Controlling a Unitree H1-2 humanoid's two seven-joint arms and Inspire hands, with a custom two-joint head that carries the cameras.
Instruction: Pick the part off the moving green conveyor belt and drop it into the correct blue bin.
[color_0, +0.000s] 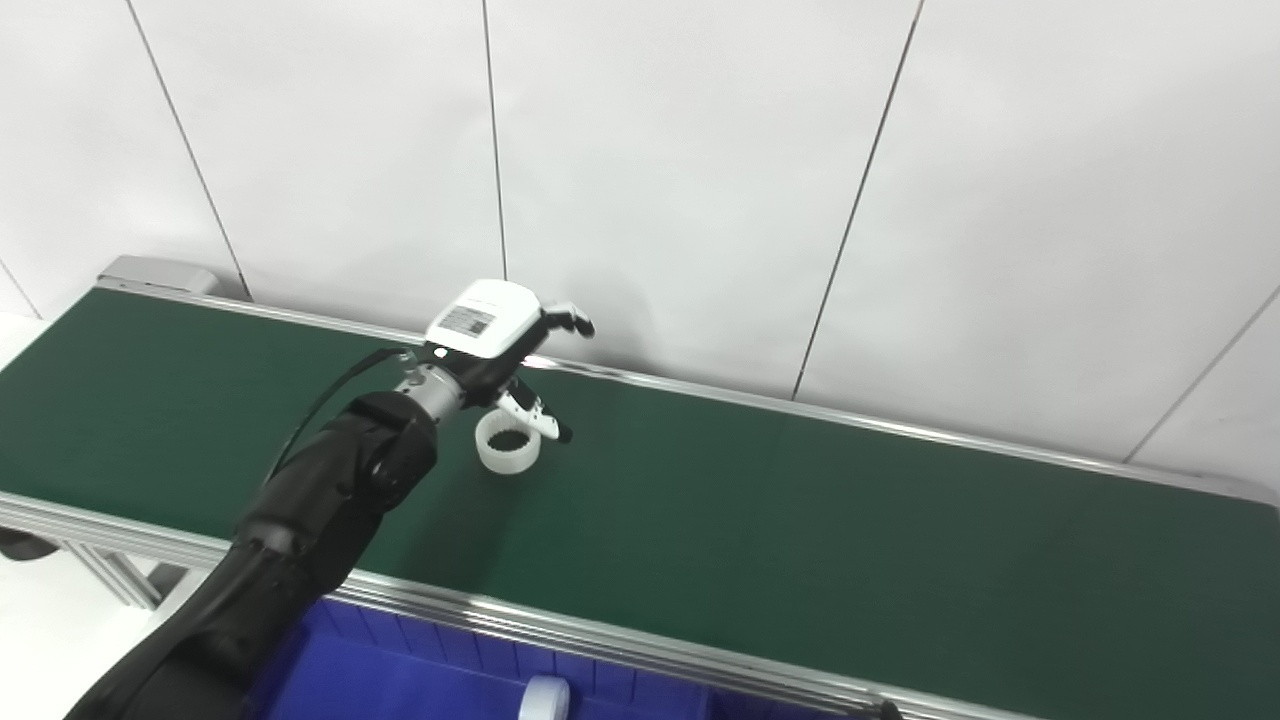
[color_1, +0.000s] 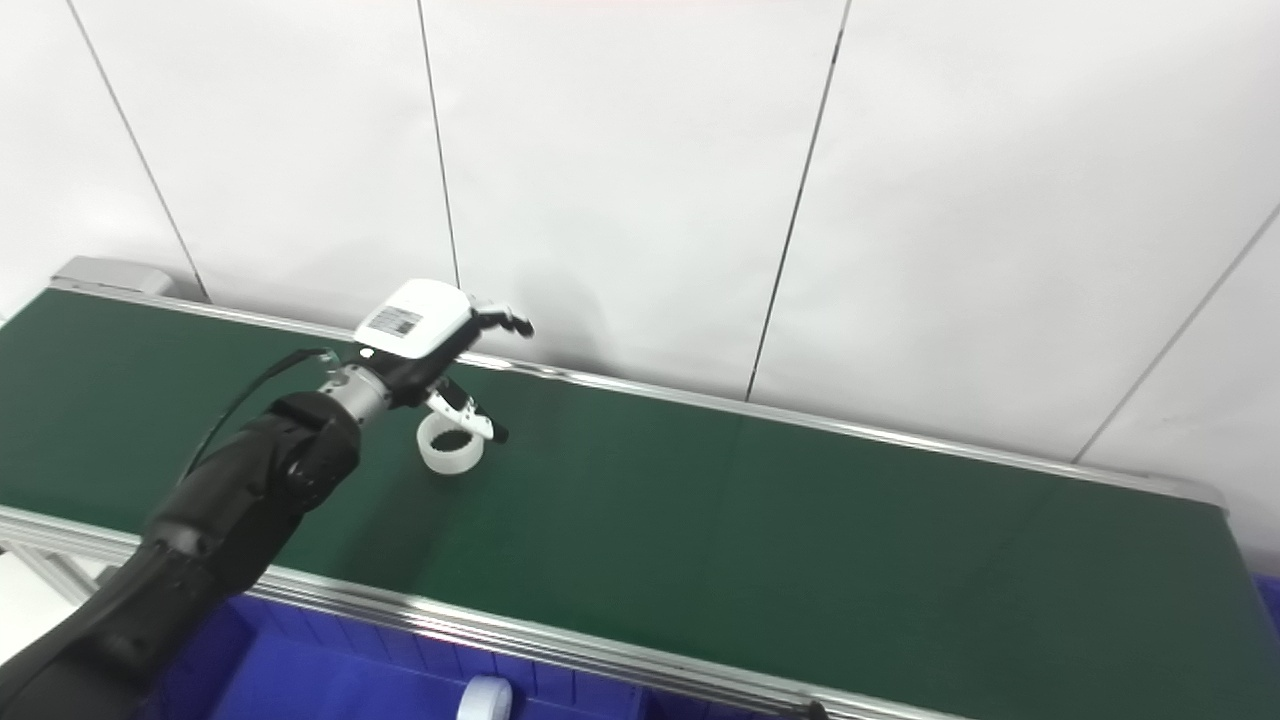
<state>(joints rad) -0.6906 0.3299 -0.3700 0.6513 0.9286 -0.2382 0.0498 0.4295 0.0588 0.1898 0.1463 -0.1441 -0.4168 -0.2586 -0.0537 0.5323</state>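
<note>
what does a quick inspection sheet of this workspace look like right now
surface: green conveyor belt with silver side rails, running left to right across both views
job's things: white ring-shaped part lying flat on the belt; blue bin below the near rail, with another white part in it
clutter: nothing seen
hands: left hand over the ring, fingers apart, thumb by the ring's rim, no grasp visible; right hand not in view
cables: black cable looping along the left forearm to the wrist
surroundings: white panelled wall behind the belt
</note>
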